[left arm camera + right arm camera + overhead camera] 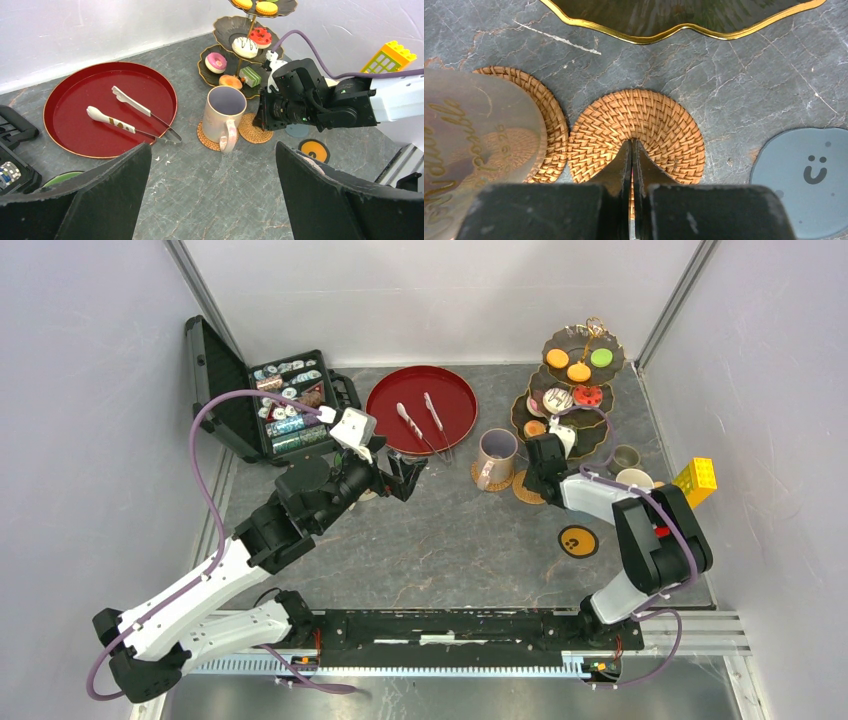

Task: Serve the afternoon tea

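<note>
Right wrist, beige mug (479,135), blurred gold script

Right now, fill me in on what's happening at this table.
Two robot arms are laying out afternoon tea. The right gripper is shut, its tips at a bare woven coaster right of the beige mug, which sits on its own coaster, and in front of the three-tier stand. Whether it pinches the coaster is unclear. The toy cakes are on the stand. The left gripper hangs open and empty near the red tray.
</note>
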Controlling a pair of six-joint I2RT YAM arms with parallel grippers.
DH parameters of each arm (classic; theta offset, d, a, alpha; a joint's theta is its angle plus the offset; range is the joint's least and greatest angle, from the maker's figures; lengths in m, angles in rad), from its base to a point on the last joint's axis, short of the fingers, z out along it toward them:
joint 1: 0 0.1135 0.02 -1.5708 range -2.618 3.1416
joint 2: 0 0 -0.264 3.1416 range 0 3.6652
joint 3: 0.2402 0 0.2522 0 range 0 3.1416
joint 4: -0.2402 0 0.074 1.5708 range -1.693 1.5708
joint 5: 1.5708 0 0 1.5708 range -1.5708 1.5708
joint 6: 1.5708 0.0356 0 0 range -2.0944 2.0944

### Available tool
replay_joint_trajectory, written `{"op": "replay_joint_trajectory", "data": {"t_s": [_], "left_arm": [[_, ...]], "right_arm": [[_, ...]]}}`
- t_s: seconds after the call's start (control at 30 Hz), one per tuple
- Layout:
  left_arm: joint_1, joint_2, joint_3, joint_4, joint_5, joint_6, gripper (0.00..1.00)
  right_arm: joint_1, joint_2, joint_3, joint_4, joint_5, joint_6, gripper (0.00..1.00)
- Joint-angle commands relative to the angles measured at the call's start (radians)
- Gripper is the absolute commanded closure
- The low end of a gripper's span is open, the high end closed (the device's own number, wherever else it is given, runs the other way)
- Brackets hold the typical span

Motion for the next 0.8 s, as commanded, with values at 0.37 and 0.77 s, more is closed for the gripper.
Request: {"op": "replay_joint_trajectory", "data": {"t_s": [0.37, 0.77], "left_arm": [[-0.002, -0.043, 0.019, 0.007, -0.021, -0.013, 0.0], [-0.002, -0.096, 0.009, 0.015, -0.076, -0.017, 0.0]], "right_arm": [[0.003, -0.334, 0.06, -0.133, -0.053, -0.067, 0.69], [0.228, -0.372, 0.101, 0.11, -0.379, -0.185, 0.19]]}}
